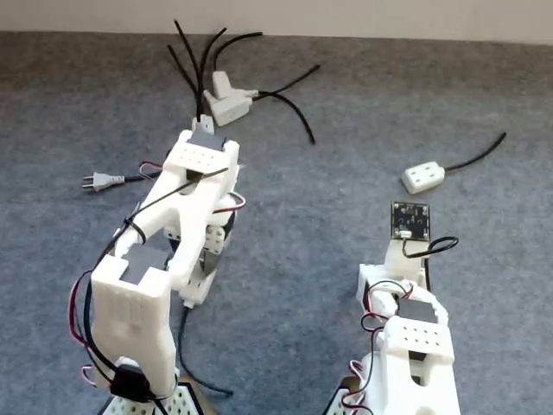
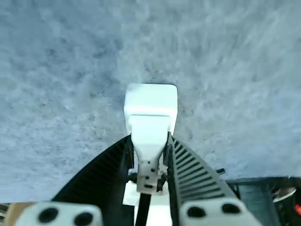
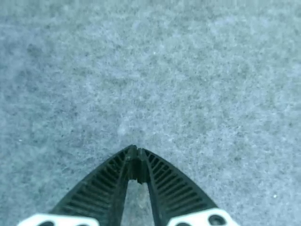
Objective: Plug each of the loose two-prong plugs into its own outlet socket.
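Grey short-pile carpet [image 1: 302, 259] covers the table, w/ a pale wall strip [image 1: 346, 17] along the far edge.

Main item: white moulded two-prong plug [image 2: 149, 125], held by the L gripper [image 2: 149, 141]. The black ribbed fingers [image 2: 188, 165] pinch its flanks, one each side. The plug nose touches a white rectangular outlet socket [image 2: 150, 96] lying flat on the carpet. A flank grip prob. keeps the prongs in line w/ the socket holes. Whether the prongs are fully seated cannot be told.

In the high view this pair sits low centre-left, at the L gripper [image 1: 186, 199], with a single black cable [image 1: 289, 99] that trails away from it.

Next out: white two-prong plug [image 1: 104, 180] w/ its lead, loose on the carpet to the L arm's left, well apart from any socket, so judged not yet plugged. The second white outlet socket [image 1: 422, 176], w/ a black cable, lies free ahead of the R arm [image 1: 415, 337], near but apart.

R gripper [image 3: 136, 165]: fingers pressed together, nothing btwn them, over bare carpet. It is prob. parked clear of the L arm's work.
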Controlling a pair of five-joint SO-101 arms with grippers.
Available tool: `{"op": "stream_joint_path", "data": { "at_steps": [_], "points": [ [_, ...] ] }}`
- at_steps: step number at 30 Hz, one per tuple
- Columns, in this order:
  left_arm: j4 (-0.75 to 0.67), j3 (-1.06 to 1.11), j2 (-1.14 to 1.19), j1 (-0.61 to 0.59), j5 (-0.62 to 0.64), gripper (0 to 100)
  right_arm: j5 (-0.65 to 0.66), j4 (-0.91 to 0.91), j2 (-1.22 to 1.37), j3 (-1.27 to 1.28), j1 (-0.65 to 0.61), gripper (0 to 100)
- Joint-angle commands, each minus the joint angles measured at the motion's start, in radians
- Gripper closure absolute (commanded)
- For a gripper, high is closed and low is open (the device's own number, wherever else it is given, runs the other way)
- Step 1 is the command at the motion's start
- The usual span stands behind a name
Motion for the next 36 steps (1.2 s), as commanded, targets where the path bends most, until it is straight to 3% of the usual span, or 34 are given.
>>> {"op": "stream_joint_path", "data": {
  "at_steps": [1, 12, 20, 29, 36],
  "points": [
    [0.006, 0.054, 0.024, -0.018, -0.133, 99, -0.003, -0.018, -0.019, -0.008, 0.004, 99.1],
    [0.008, 0.01, 0.131, -0.061, -0.19, 99, -0.003, -0.018, -0.019, -0.008, 0.004, 99.1],
    [0.005, -0.005, 0.082, -0.058, -0.189, 98, -0.003, -0.018, -0.019, -0.008, 0.004, 99.1],
    [0.005, 0.028, -0.176, -0.07, -0.192, 75, -0.003, -0.018, -0.019, -0.008, 0.004, 99.1],
    [0.005, 0.107, -0.302, -0.07, -0.193, 72, -0.003, -0.018, -0.019, -0.008, 0.004, 99.1]
  ]
}}
